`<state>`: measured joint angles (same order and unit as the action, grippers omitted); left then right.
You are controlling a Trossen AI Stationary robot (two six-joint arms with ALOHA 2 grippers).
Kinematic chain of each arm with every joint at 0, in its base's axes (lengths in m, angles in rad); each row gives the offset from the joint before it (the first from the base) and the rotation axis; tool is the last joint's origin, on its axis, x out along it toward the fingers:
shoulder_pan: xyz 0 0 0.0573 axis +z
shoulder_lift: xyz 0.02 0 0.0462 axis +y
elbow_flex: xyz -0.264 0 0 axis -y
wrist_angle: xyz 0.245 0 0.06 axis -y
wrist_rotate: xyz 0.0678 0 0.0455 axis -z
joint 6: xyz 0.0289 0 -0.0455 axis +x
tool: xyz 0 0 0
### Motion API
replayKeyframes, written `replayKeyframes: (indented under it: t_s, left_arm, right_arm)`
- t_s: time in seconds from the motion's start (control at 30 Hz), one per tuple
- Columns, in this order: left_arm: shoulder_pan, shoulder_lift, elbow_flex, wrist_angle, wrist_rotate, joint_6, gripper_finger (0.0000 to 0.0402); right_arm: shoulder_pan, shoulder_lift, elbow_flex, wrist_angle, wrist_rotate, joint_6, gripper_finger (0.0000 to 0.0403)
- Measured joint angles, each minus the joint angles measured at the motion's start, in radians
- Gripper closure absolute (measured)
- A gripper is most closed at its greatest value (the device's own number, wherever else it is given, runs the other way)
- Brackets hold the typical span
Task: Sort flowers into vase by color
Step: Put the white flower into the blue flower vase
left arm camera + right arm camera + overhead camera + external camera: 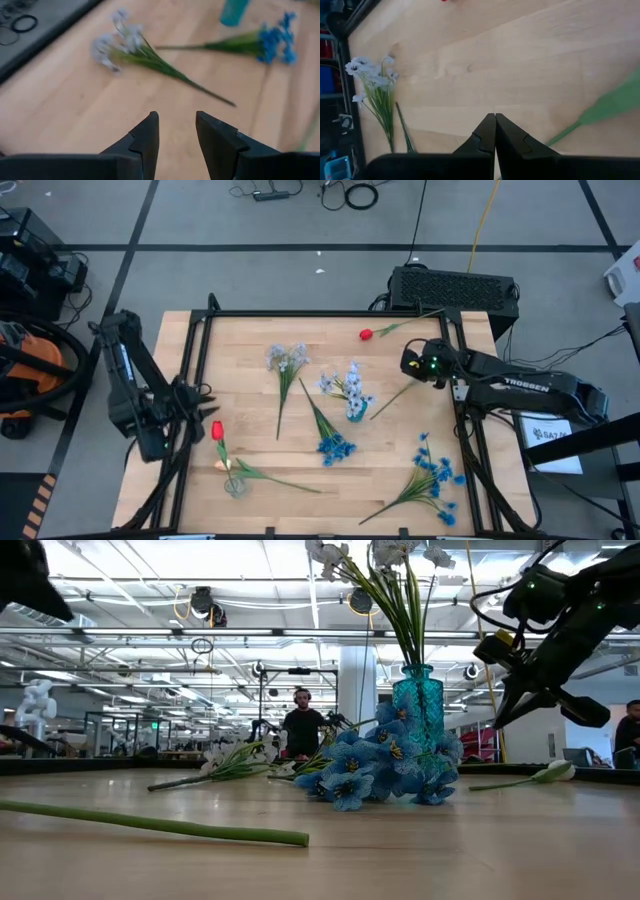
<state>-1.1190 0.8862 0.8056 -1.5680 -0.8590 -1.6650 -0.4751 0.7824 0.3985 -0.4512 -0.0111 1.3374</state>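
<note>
My left gripper (pixel 197 396) (pixel 177 131) hovers open at the table's left edge, facing a pale grey-blue spray (pixel 120 44) (pixel 287 360) that lies flat. My right gripper (pixel 408 364) (pixel 495 122) is shut and empty, raised above the table (pixel 530 690), beside a loose green stem (pixel 602 111) (pixel 395 398). A teal vase (pixel 420 705) (pixel 355 408) stands mid-table with pale sprays (pixel 340 385) in it. Two bright blue sprays (pixel 335 446) (pixel 436 472) lie flat. One red tulip (pixel 366 334) lies at the far edge, and another (pixel 217 430) is near left. A cream-white tulip (pixel 555 772) lies on the wood.
A black frame (pixel 330 313) borders the table's far edge and sides. A small greyish object (pixel 235 485) sits near the left front corner by the red tulip's stem. A long green stem (pixel 150 825) lies close to the low camera. A person (pixel 302 725) stands in the room behind.
</note>
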Motion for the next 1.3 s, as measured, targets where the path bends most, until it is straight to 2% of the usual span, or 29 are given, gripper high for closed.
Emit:
replayKeyframes:
  t_s: [0.27, 0.4, 0.5, 0.6, 0.73, 0.87, 0.97, 1.1, 1.3]
  left_arm:
    - [0.207, -0.244, -0.023, 0.015, -0.090, 0.220, 0.0265]
    - [0.268, -0.337, -0.023, 0.144, -0.147, 0.413, 0.0265]
    - [0.313, -0.354, -0.023, 0.271, -0.211, 0.571, 0.0265]
    - [0.369, -0.347, -0.023, 0.377, -0.239, 0.714, 0.0266]
    - [0.466, -0.309, -0.023, 0.494, -0.234, 0.829, 0.0266]
    - [0.570, -0.252, -0.023, 0.623, -0.161, 0.954, 0.0266]
    - [0.646, -0.196, -0.023, 0.685, -0.098, 1.000, 0.0266]
    - [0.727, -0.128, -0.024, 0.679, -0.024, 1.001, 0.0266]
    - [0.824, -0.079, -0.024, 0.592, 0.083, 0.998, 0.0266]
  right_arm:
    - [-0.001, 0.070, 0.000, 0.095, 0.054, -0.054, 0.0403]
    - [-0.011, 0.089, 0.000, 0.172, 0.186, -0.076, 0.0403]
    - [-0.054, 0.101, 0.004, 0.267, 0.186, -0.170, 0.0402]
    - [-0.091, 0.146, 0.061, 0.234, 0.170, -0.272, 0.0401]
    - [-0.115, 0.263, 0.216, 0.117, 0.168, -0.448, 0.0402]
    - [-0.148, 0.426, 0.409, -0.084, 0.170, -0.556, 0.0402]
    - [-0.172, 0.544, 0.537, -0.251, 0.174, -0.563, 0.0399]
    - [-0.189, 0.671, 0.654, -0.463, 0.211, -0.526, 0.0386]
    - [-0.190, 0.730, 0.690, -0.676, 0.215, -0.455, 0.0345]
